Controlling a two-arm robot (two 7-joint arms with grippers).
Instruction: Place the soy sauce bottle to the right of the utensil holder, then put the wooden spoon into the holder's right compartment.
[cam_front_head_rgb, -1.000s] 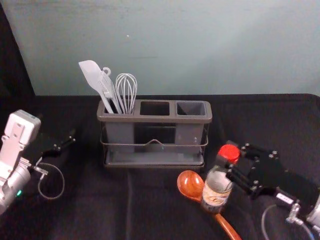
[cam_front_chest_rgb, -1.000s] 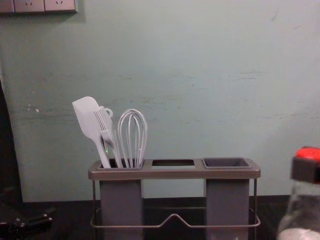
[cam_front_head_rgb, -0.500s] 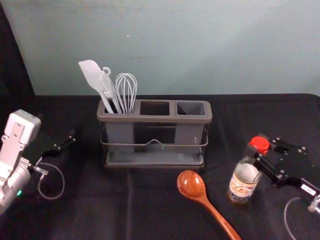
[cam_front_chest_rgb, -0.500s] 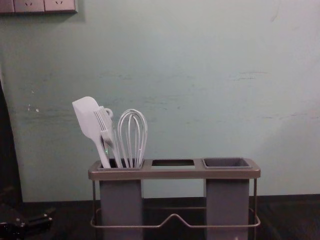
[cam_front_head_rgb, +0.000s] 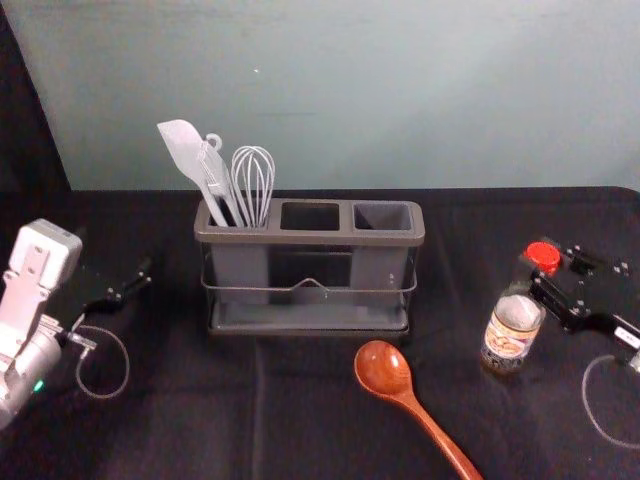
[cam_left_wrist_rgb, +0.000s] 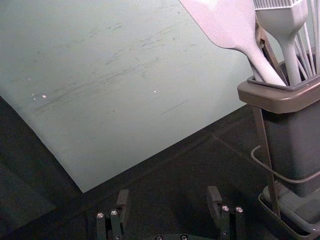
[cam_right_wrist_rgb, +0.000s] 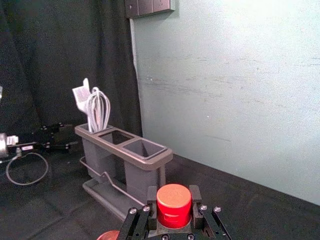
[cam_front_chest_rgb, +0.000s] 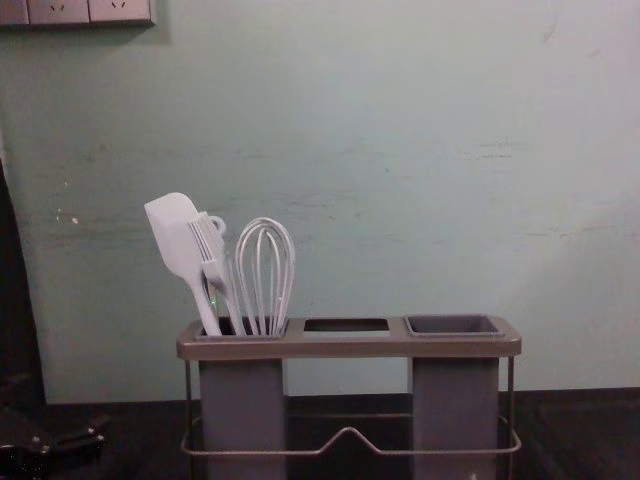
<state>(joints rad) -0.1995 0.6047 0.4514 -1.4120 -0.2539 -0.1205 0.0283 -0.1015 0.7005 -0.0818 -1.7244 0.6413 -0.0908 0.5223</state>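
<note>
In the head view, the utensil holder (cam_front_head_rgb: 310, 237) is smooth grey plastic, a long block with 3 square-cornered compartments and a thin bent wire rail. The left compartment carries a flat pale spatula (cam_front_head_rgb: 184, 150) and a looped whisk (cam_front_head_rgb: 253, 185). The soy sauce bottle (cam_front_head_rgb: 508, 330), clear and rounded with a printed label and a red cap (cam_front_head_rgb: 543, 257), is to the right of the holder, well apart from it. The right pincer (cam_front_head_rgb: 550, 268) is clamped on it near the cap; I can't tell if its base touches the tabletop (cam_front_head_rgb: 180, 420). The wooden spoon (cam_front_head_rgb: 382, 368), glossy reddish-brown with an oval bowl, lies in front of the holder near its right end. Wrinkled black cloth covers the tabletop, a plain pale green wall (cam_front_head_rgb: 400, 90) behind. The left pincer (cam_front_head_rgb: 138, 284) is parked left of the holder.

The left wrist view has that pincer's 2 dark fingers spread apart.

In the right wrist view, 2 fingers flank the smooth red cap. A dark curtain (cam_right_wrist_rgb: 65, 50) hangs in folds beside the wall.

The chest view adds a ridged pale brush (cam_front_chest_rgb: 210, 245) between spatula and whisk.
</note>
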